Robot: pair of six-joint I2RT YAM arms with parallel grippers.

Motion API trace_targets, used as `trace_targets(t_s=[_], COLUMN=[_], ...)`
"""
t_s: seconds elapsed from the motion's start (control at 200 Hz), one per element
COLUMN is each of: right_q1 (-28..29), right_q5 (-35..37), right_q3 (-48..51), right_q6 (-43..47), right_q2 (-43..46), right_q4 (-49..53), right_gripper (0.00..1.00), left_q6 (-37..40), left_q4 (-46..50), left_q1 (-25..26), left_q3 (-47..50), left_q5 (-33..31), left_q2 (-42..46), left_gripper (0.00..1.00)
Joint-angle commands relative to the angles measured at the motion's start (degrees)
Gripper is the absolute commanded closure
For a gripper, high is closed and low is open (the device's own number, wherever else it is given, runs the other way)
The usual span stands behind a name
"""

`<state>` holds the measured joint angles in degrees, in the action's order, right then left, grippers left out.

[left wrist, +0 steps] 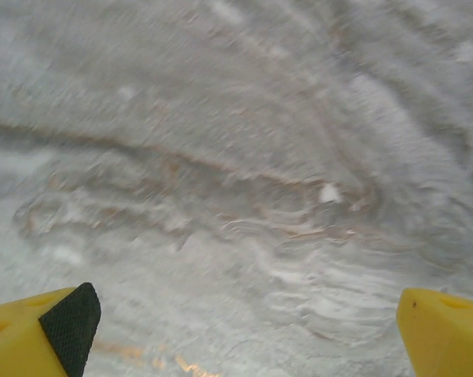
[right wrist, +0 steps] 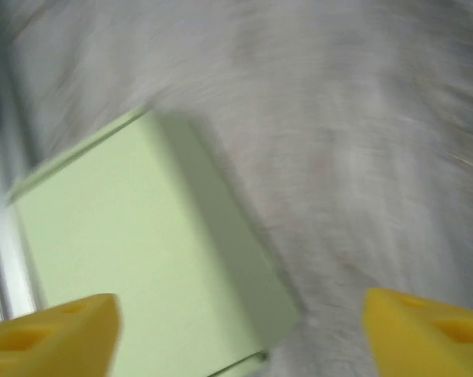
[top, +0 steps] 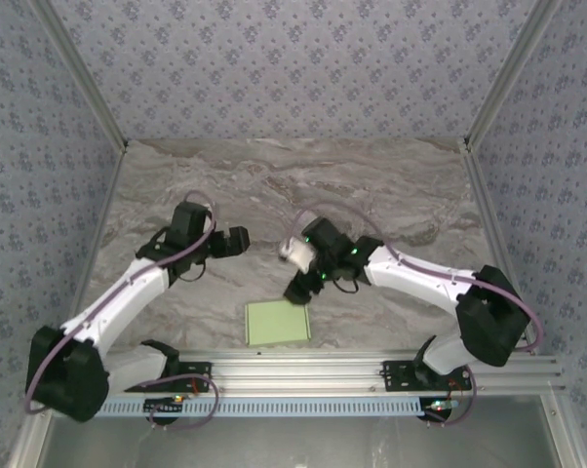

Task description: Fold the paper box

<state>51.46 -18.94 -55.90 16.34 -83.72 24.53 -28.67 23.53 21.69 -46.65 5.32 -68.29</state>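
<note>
The pale green flat card paper box (top: 278, 323) lies on the marbled bench (top: 391, 185). The right gripper (top: 298, 291) hangs open, empty, over its far right corner; the left gripper (top: 237, 241), open too, sits beyond. Best pinch edges squarely.

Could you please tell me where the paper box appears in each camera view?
Top external: paper box lies flat at lower centre, just below the right pincer in the picture.
Left wrist: marble table beneath the left pincer.
Right wrist: paper box at lower left.
Shared landmark: the veined marble table.
</note>
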Motion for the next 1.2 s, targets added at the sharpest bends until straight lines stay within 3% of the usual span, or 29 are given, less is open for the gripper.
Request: trace_targets(t_s=[0.0, 0.065, 0.15, 0.285, 0.405, 0.485, 0.66, 0.745, 0.899, 1.009, 1.089, 1.194], right_q1=[2.9, 3.45, 3.97, 6.88, 10.42, 11.02, 10.15, 5.82, -6.68, -13.31, -14.51, -12.59], right_q5=[1.07, 0.02, -2.23, 1.05, 9.31, 9.74, 11.95, 10.0, 0.38, 2.56, -1.43, -5.59], right_q3=[-1.4, -2.64, -3.19, 0.18, 3.08, 3.42, 3.25, 3.8, 12.63, 14.2, 16.65, 20.79], right_q6=[31.24, 32.47, 32.18, 30.44, 26.9, 24.17, 20.11, 8.08, -31.05, -56.67, -63.86, -62.96], right_q2=[0.94, -0.84, -2.09, -2.14, -2.73, -2.87, -1.3, 2.7, 12.68, 13.1, 13.4, 15.19], right_q4=[8.06, 9.17, 9.65, 5.03, -1.81, -3.17, -1.69, -4.22, -17.72, -11.03, -10.07, -15.09], right_gripper=[0.0, 0.0, 0.0, 0.0, 0.0, 0.0, 0.0, 0.0, 0.0, 0.09, 0.12, 0.17], left_q6=[-4.08, -7.06, -12.13, -22.85, -26.07, -25.21, -24.52, -24.72, -29.48, -36.43, -38.71, -37.96], left_q4=[19.02, 22.3, 19.96, 12.51, 12.5, 14.52, 18.13, 17.29, 12.71, 10.54, 10.88, 12.15], left_q1=[-2.43, -2.04, -0.2, 5.48, 6.78, 6.0, 3.8, 4.48, 10.64, 15.19, 17.09, 18.18], left_q3=[-7.17, -7.45, -3.17, 4.09, 5.46, 4.98, 5.96, 8.12, 11.2, 13.73, 14.81, 14.89], left_q5=[4.14, 8.61, 16.79, 20.77, 18.29, 14.36, 15.81, 18.75, 17.76, 14.22, 12.95, 11.39], left_q2=[-7.47, -10.04, -8.64, -4.24, -2.07, -0.27, 1.88, 3.85, 5.32, 6.32, 8.13, 11.32], left_gripper=[0.01, 0.01, 0.03, 0.06, 0.05, 0.05, 0.09, 0.14, 0.15, 0.15, 0.15, 0.18])
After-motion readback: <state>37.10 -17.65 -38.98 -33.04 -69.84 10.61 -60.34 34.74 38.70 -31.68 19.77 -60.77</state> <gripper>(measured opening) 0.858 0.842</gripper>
